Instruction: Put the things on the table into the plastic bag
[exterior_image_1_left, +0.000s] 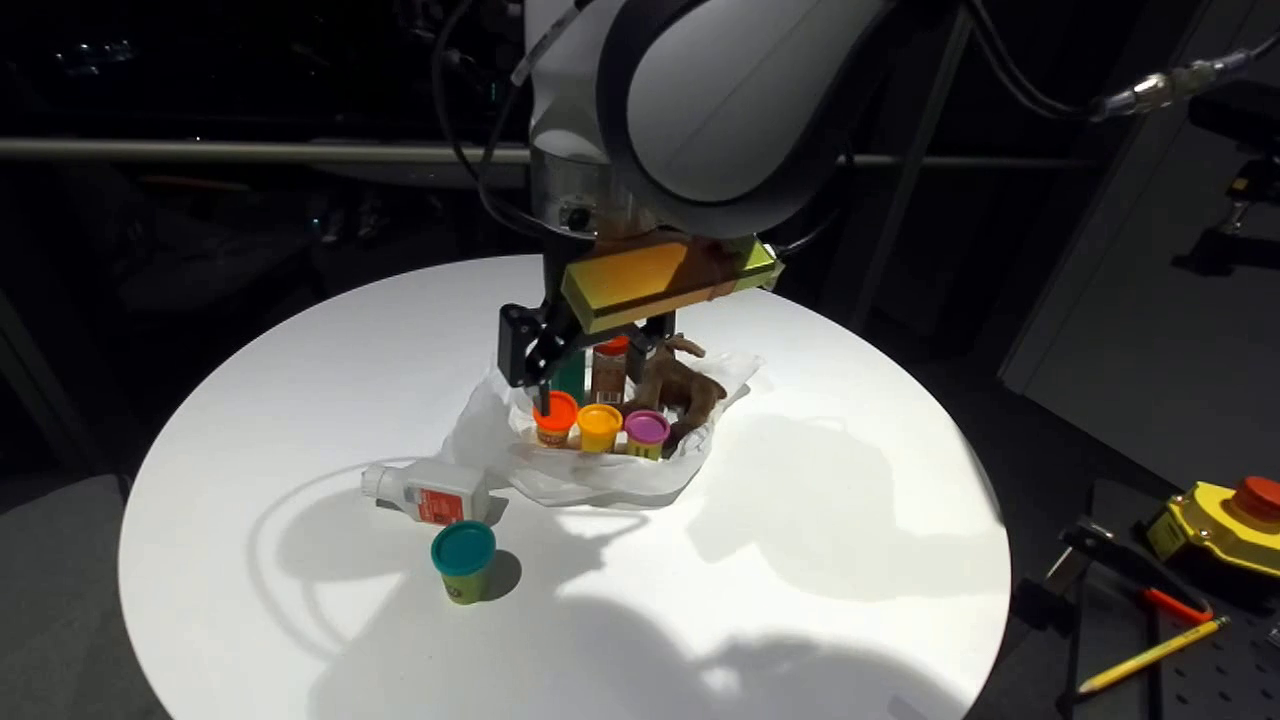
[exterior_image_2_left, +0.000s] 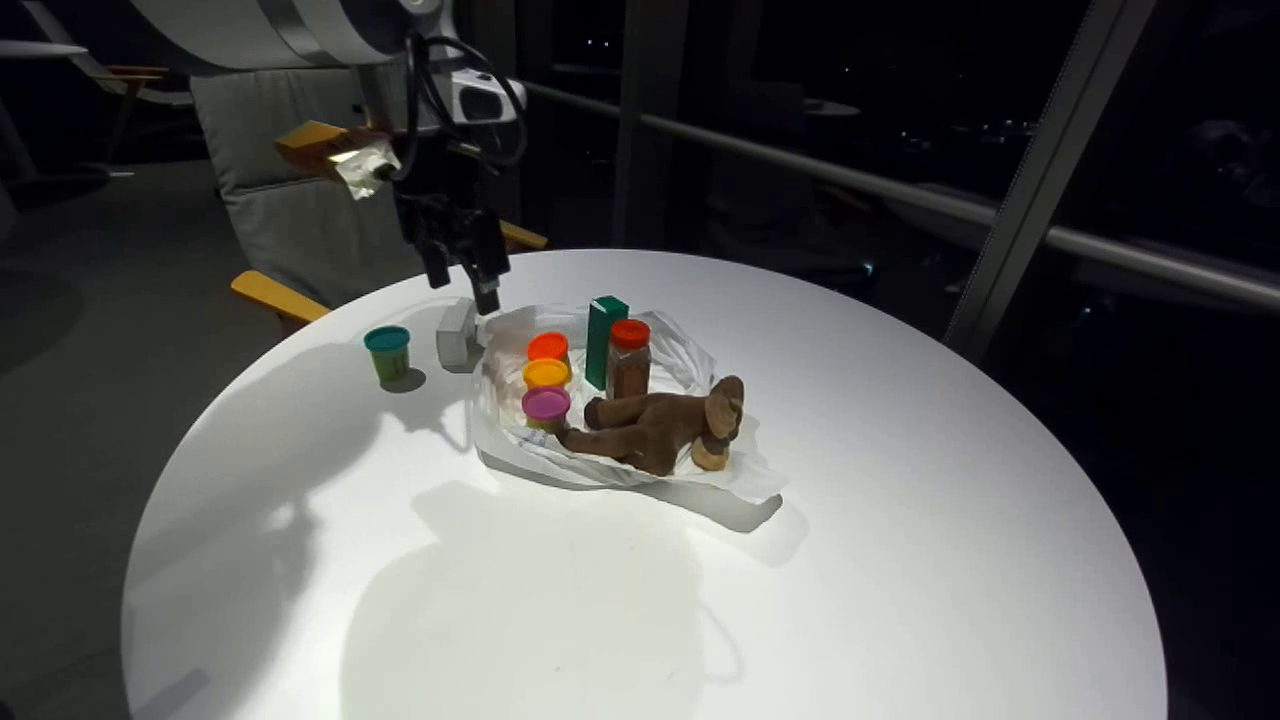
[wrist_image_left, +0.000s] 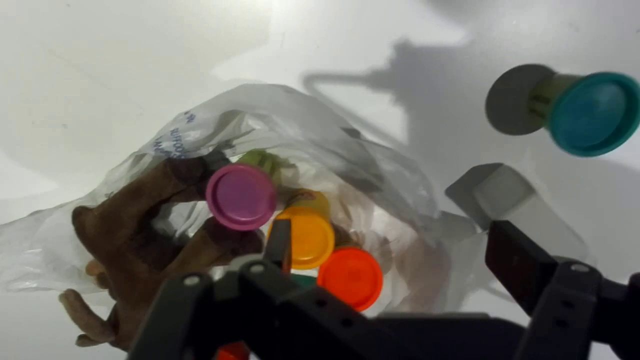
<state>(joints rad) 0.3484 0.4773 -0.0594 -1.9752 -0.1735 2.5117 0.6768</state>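
My gripper (wrist_image_left: 390, 237) stands open above the side of the plastic bag (exterior_image_1_left: 600, 485), with nothing between its fingers. The orange-red cup (wrist_image_left: 351, 278), the yellow-orange cup (exterior_image_1_left: 599, 428) and the purple cup (exterior_image_2_left: 546, 404) stand in a row on the bag. Behind them are a dark green box (exterior_image_2_left: 606, 345) and a red-capped jar (exterior_image_2_left: 629, 365). The brown toy figure (exterior_image_2_left: 650, 425) lies along the bag's other side, partly over its edge. Outside the bag, a teal-lidded cup (exterior_image_1_left: 464, 565) stands upright on the table. A white bottle with a red label (exterior_image_1_left: 435, 492) lies beside the bag.
The round white table (exterior_image_1_left: 800, 640) carries everything. A grey chair (exterior_image_2_left: 300, 180) is close behind its edge in an exterior view. A metal rail (exterior_image_1_left: 250, 152) runs behind the table. A yellow emergency stop box (exterior_image_1_left: 1225, 525) sits off to the side.
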